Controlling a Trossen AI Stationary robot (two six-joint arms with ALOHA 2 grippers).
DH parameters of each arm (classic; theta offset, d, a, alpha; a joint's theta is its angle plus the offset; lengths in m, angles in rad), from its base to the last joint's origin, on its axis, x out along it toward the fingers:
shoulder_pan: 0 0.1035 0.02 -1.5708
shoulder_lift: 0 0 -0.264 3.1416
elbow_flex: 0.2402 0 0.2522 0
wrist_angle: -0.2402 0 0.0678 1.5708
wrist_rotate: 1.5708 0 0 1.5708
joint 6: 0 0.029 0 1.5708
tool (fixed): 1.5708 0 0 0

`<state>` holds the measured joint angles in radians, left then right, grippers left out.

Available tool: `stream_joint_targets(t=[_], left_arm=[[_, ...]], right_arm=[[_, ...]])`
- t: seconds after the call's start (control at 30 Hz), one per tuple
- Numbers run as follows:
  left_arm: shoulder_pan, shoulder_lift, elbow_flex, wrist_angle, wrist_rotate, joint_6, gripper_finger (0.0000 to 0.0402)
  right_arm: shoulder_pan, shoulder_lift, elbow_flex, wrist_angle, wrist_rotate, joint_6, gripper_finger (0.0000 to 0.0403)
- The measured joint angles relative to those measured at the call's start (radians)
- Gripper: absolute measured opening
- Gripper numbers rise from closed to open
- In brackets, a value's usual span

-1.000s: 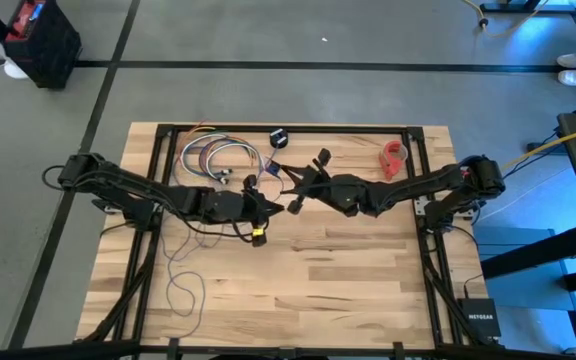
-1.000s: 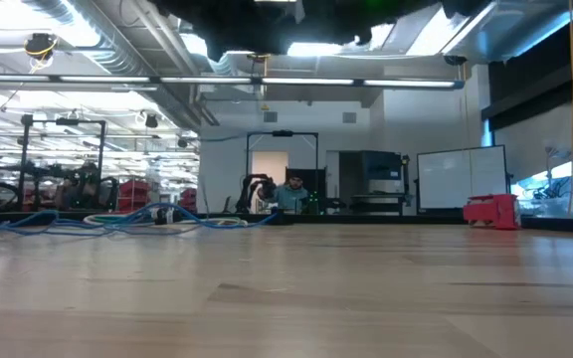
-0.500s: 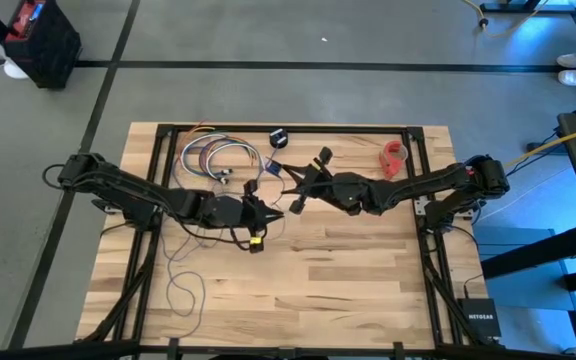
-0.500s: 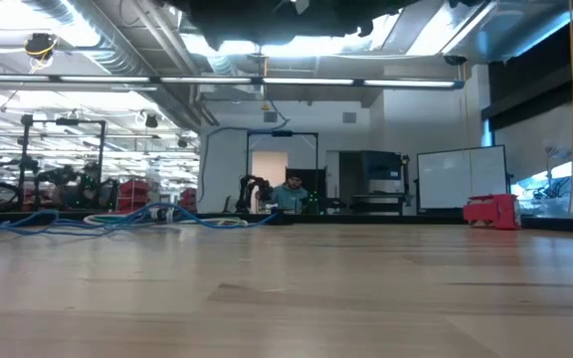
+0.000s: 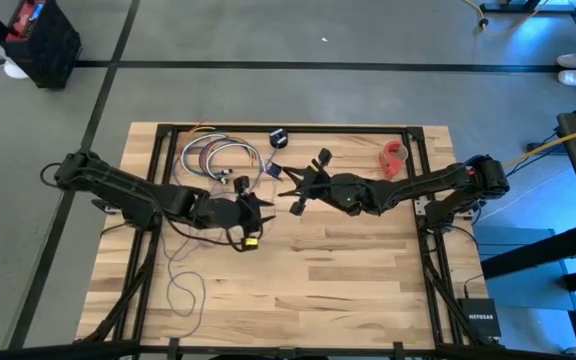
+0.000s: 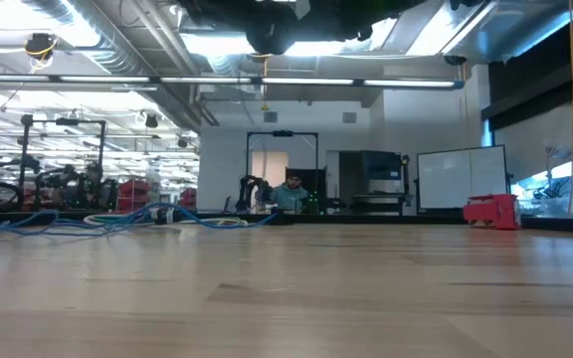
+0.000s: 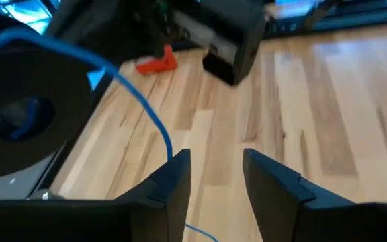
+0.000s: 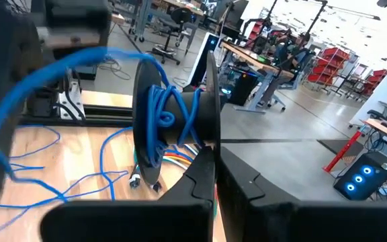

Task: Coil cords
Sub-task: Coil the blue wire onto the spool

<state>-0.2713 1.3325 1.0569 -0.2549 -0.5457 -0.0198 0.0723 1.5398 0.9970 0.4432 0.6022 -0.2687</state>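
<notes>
Left gripper (image 7: 212, 176): fingers apart, empty, just beside cord (image 7: 150, 114). Right gripper (image 8: 213, 176): fingers together on black spool (image 8: 207, 107), cord partly wound there, held above table (image 5: 368, 260) centre. Judgement: cord light, limp, snag-prone; pinch loose run close to spool.

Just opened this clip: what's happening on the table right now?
The two arms meet over the back middle of the table, coiling a thin blue cord. The right gripper is shut on a black disc with the cord wound around it in loops. The left gripper is open beside it, with a strand of cord passing by its fingers, not pinched. Loose cord trails across the table's left side. A bundle of coloured wires lies untouched at the back.
</notes>
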Motion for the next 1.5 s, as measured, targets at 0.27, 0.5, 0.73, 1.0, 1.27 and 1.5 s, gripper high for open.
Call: stream_joint_targets(t=[0.27, 0.5, 0.73, 1.0, 1.27, 1.5], left_arm=[[-0.008, -0.003, -0.003, 0.028, 0.035, -0.003, 0.0131], [-0.036, -0.003, -0.003, 0.043, 0.083, -0.001, 0.0131], [-0.043, -0.007, 0.015, 0.034, 0.081, 0.028, 0.0131], [-0.045, -0.069, 0.039, -0.065, -0.056, 0.020, 0.0131], [0.080, -0.059, -0.254, 0.301, -0.020, 0.040, 0.0131], [0.282, -0.020, -0.413, 0.594, 0.234, -0.002, 0.0131]], right_arm=[[-0.001, 0.000, 0.000, -0.008, 0.000, 0.001, 0.0008], [-0.001, 0.000, 0.000, -0.007, 0.000, 0.001, 0.0008], [-0.001, 0.000, 0.000, -0.009, 0.000, 0.001, 0.0008], [-0.001, 0.000, 0.000, -0.012, 0.000, 0.001, 0.0008], [-0.001, 0.000, 0.000, -0.012, 0.000, 0.001, 0.0008], [-0.001, 0.000, 0.000, -0.013, 0.000, 0.001, 0.0008]])
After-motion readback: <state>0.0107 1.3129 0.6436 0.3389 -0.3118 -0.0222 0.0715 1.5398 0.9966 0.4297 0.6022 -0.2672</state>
